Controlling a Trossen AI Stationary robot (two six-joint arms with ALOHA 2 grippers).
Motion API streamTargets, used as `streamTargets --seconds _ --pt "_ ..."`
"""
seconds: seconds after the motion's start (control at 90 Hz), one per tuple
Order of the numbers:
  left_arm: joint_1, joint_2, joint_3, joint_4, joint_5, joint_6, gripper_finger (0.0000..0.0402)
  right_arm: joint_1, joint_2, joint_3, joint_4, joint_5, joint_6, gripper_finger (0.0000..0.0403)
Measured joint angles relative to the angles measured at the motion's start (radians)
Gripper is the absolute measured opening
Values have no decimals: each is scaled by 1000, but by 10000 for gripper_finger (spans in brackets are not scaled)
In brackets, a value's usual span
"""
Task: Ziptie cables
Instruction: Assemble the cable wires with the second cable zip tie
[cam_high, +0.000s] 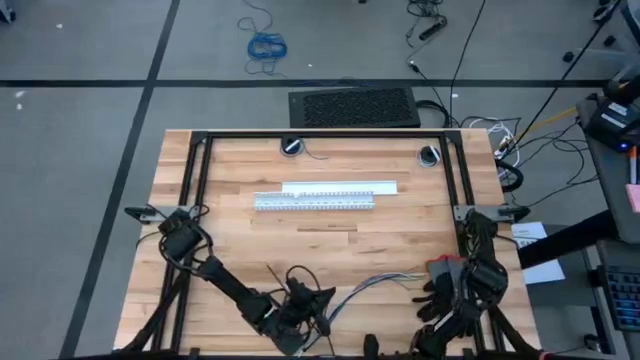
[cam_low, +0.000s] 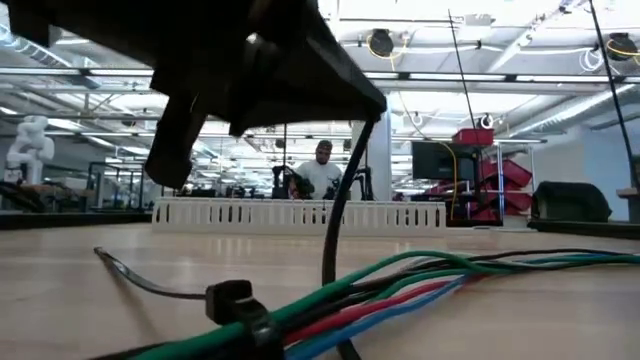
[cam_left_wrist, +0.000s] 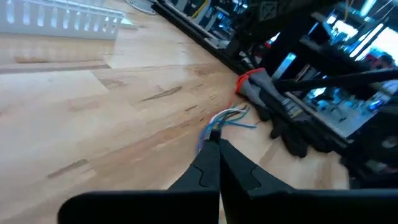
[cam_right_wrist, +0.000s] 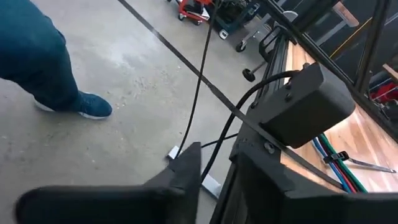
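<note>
Two fingers (cam_left_wrist: 217, 158) pinched together over cables (cam_high: 375, 285) (left arm)

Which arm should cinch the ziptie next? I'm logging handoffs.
Probably left: left gripper sits shut at the cables, by the ziptie. Right gripper points off the table.

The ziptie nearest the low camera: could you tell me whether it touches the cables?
Touching. The low view shows the ziptie wrapped round the cables, its head against them.
</note>
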Motion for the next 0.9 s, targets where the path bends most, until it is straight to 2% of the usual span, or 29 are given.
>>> streamTargets --seconds 0.1,0.189,0.389,0.6,0.9 --pt "0 0 0 40 0 0 0 0 0 0 25 0 0 157" --pt "0 0 0 46 2 -1 0 -4 -1 1 31 0 0 167" --pt "-5 0 0 45 66 -26 0 -8 -1 1 30 -10 7 159" --pt "-11 0 0 45 75 -27 0 -18 -2 1 34 -90 6 154" --pt "-13 0 0 45 102 -27 0 -55 -2 2 85 -94 -19 153"
